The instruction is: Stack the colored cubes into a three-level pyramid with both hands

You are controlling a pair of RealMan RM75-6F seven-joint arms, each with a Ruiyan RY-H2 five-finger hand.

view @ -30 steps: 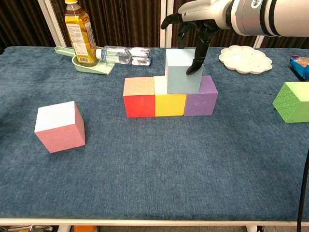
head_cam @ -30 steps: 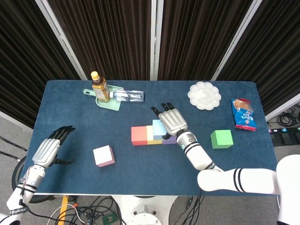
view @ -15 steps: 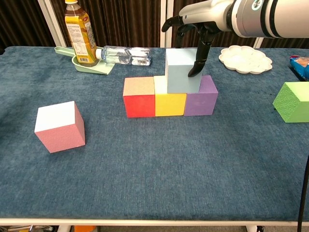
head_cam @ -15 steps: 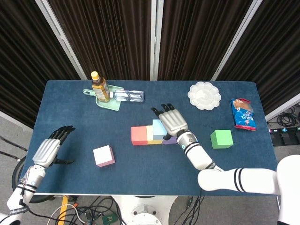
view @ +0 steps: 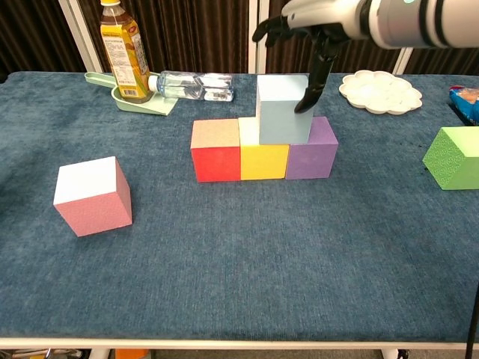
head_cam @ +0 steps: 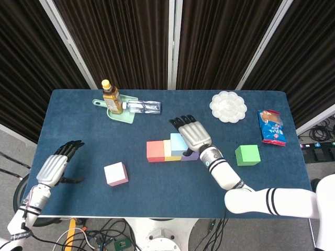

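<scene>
Chest view shows the right robot hand (view: 313,22) spread above the light blue cube (view: 284,108), holding nothing; that cube sits atop the yellow cube (view: 263,158) and purple cube (view: 312,153). Red cube (view: 215,152) touches the yellow cube's left side, while the left robot hand (head_cam: 54,166) rests open, well left of the pink cube (head_cam: 115,173).

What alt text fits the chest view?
A light blue cube sits on a row of red, yellow and purple cubes, the right robot hand above it. A pink cube lies left, a green cube right.
</scene>
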